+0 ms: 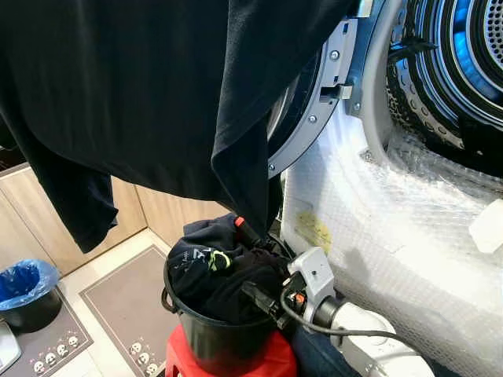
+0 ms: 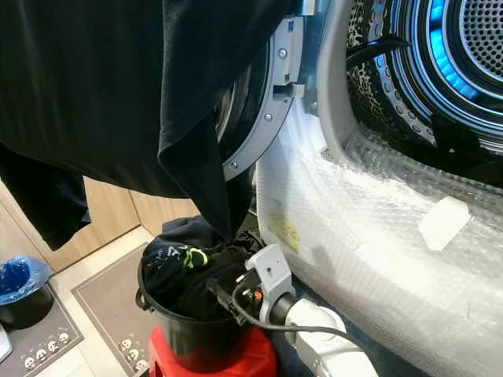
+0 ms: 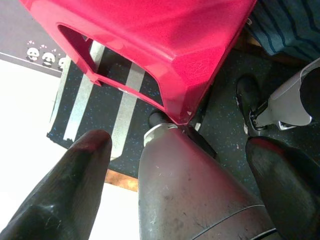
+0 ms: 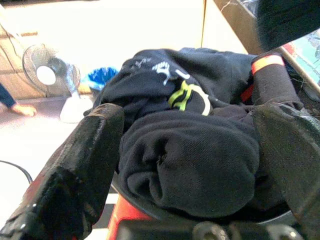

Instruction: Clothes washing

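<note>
My right hand [image 1: 263, 298], fingers spread, straddles bucket [image 1: 220, 338] clothes [image 4: 190, 160] (washer drum [image 1: 464, 55] at two o'clock) for grasping.

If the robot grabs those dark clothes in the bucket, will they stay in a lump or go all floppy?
Probably floppy: the clothes lie bunched and folded in the bucket. They look soft, so the open right gripper should pinch them easily. Some may trail behind.

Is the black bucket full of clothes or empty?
Full. Dark clothes are heaped above the rim of the black bucket on the red stool, and the right claw is open around the pile.
</note>
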